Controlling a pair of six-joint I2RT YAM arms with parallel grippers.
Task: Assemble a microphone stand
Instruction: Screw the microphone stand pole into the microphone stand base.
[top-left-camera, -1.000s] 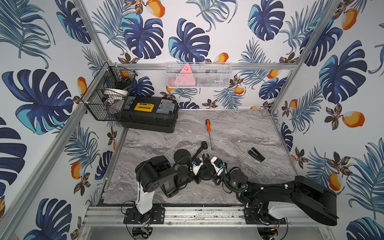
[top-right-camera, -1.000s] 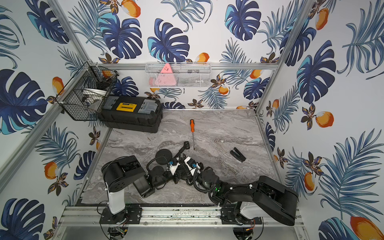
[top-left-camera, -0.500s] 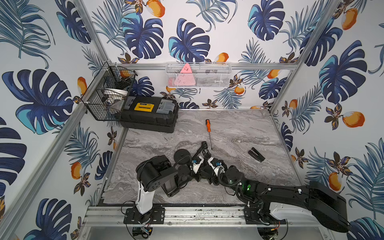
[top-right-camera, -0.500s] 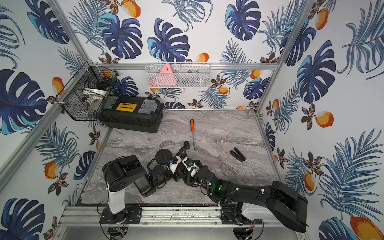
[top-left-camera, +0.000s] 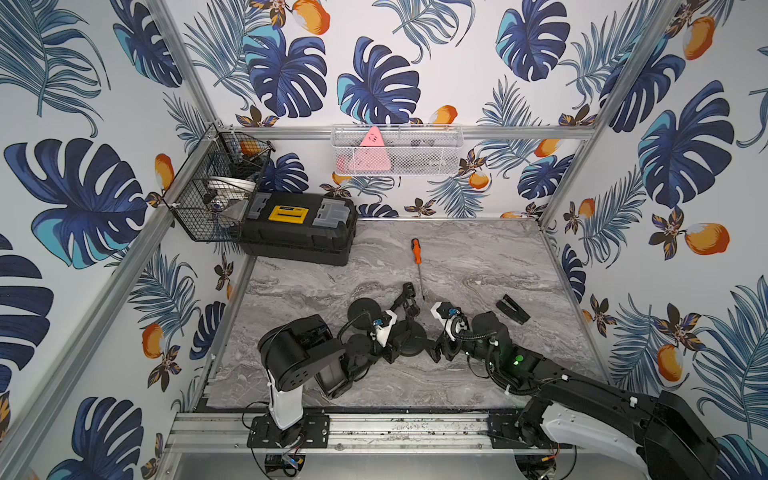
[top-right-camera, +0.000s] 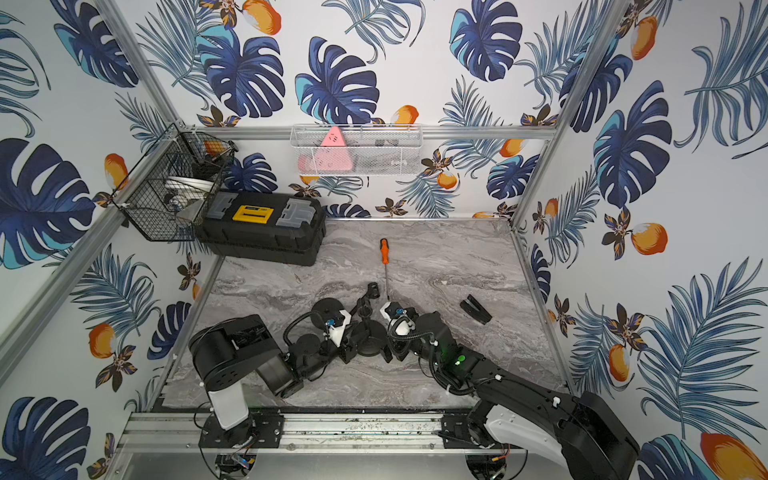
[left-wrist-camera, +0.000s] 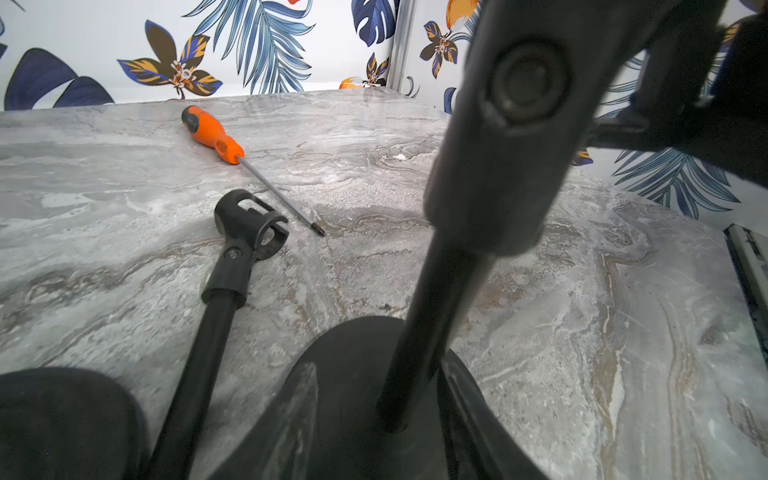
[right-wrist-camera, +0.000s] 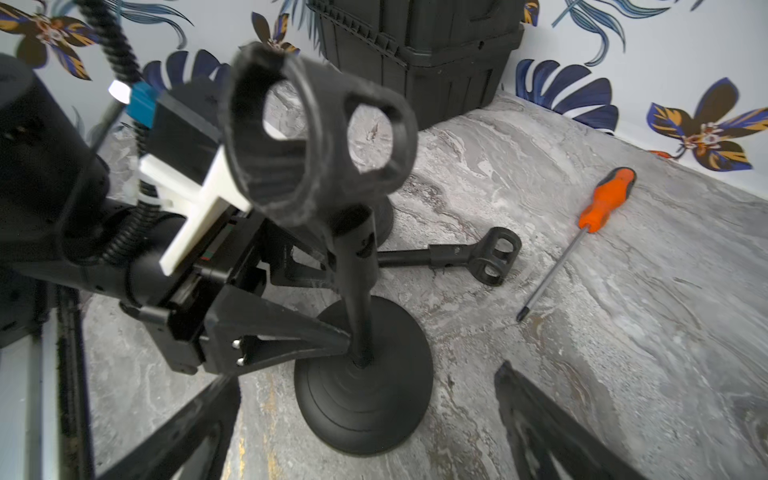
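A black microphone stand stands upright near the table's front middle: round base (right-wrist-camera: 365, 399), pole (right-wrist-camera: 357, 291) and clip (right-wrist-camera: 316, 137) on top; the base (top-left-camera: 409, 338) shows in both top views (top-right-camera: 372, 340). My left gripper (left-wrist-camera: 378, 374) straddles the pole low down, jaws apart, with a gap on one side. My right gripper (right-wrist-camera: 370, 374) is wide open just right of the base and holds nothing. A second pole with clip (top-left-camera: 405, 297) lies flat behind, beside a second round base (top-left-camera: 363, 309).
An orange screwdriver (top-left-camera: 417, 253) lies behind the stand parts. A black toolbox (top-left-camera: 299, 226) and a wire basket (top-left-camera: 216, 195) fill the back left corner. A small black part (top-left-camera: 513, 309) lies to the right. A white mesh shelf (top-left-camera: 397, 149) hangs on the back wall.
My right gripper has opened wide, let go of the stand and drawn back a little to the right. The left jaws have widened around the pole.
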